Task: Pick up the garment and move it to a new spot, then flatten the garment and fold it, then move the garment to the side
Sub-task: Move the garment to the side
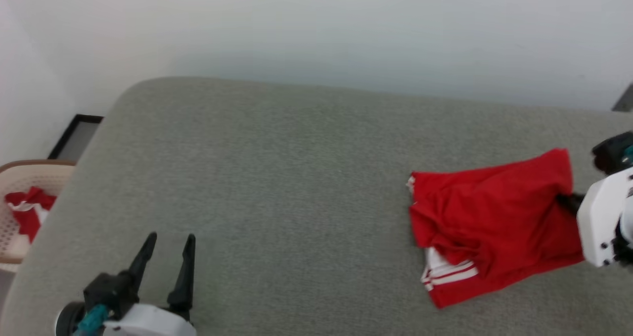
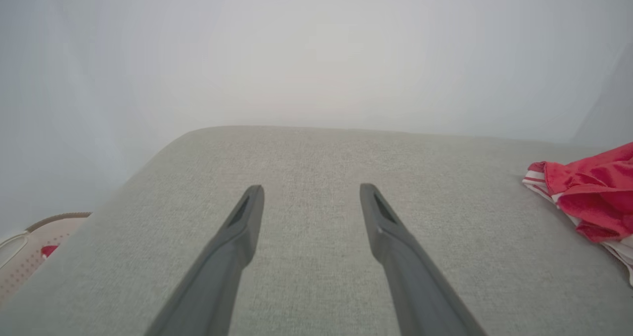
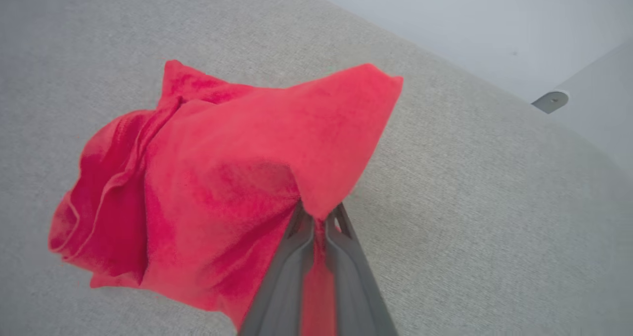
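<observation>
The garment (image 1: 489, 212) is a red fabric piece with white striped trim, lying bunched at the right of the grey padded surface (image 1: 296, 187). My right gripper (image 1: 566, 200) comes in from the right edge and is shut on the garment's right edge. In the right wrist view the two fingers pinch a fold of the red garment (image 3: 222, 177), which drapes away to the left from the right gripper (image 3: 319, 215). At the lower left my left gripper (image 1: 170, 239) stands open over bare surface, far from the cloth. The left wrist view shows the left gripper (image 2: 311, 192) spread wide and the garment (image 2: 593, 192) at its right edge.
A pale perforated basket (image 1: 22, 202) holding more red and white cloth stands off the surface's left edge, beside a dark frame (image 1: 74, 135) against the wall. A white wall (image 1: 346, 29) runs behind the surface. A grey bracket (image 3: 550, 100) shows past the far edge.
</observation>
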Robot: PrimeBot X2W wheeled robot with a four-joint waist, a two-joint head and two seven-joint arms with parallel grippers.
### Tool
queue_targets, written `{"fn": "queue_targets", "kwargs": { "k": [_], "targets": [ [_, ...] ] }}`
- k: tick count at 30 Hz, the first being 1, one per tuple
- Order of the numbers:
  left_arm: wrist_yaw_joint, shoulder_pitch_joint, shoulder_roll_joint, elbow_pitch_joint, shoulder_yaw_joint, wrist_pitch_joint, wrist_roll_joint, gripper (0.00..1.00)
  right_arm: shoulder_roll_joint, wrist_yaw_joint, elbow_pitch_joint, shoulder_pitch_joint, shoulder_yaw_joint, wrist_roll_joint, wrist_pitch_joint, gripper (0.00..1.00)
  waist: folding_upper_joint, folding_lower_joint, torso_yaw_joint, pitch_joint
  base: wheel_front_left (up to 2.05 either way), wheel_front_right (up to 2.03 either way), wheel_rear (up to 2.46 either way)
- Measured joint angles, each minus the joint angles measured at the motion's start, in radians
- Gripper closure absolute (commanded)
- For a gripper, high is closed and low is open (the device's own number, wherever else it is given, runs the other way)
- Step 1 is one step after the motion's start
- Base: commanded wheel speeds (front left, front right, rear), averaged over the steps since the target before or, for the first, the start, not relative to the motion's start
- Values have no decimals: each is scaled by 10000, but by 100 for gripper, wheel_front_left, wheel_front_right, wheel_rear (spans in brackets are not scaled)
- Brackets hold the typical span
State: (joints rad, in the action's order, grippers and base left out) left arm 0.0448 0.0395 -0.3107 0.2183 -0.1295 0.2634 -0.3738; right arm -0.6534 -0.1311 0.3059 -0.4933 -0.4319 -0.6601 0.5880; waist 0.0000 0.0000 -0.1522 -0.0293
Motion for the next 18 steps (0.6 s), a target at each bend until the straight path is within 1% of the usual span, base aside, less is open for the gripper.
{"fn": "queue_targets", "kwargs": {
  "k": [10,18],
  "targets": [
    [267,994,10,-15,-113,0,307,0,-715,-2,-451,-588,261,201,73,100,0,0,815,-607,0,0,0],
    [493,2033,-173,82,-205,0,552,0,-1383,-2,-330,-1322,59,355,-504,100,0,0,1635,-1297,0,0,0]
  ]
}}
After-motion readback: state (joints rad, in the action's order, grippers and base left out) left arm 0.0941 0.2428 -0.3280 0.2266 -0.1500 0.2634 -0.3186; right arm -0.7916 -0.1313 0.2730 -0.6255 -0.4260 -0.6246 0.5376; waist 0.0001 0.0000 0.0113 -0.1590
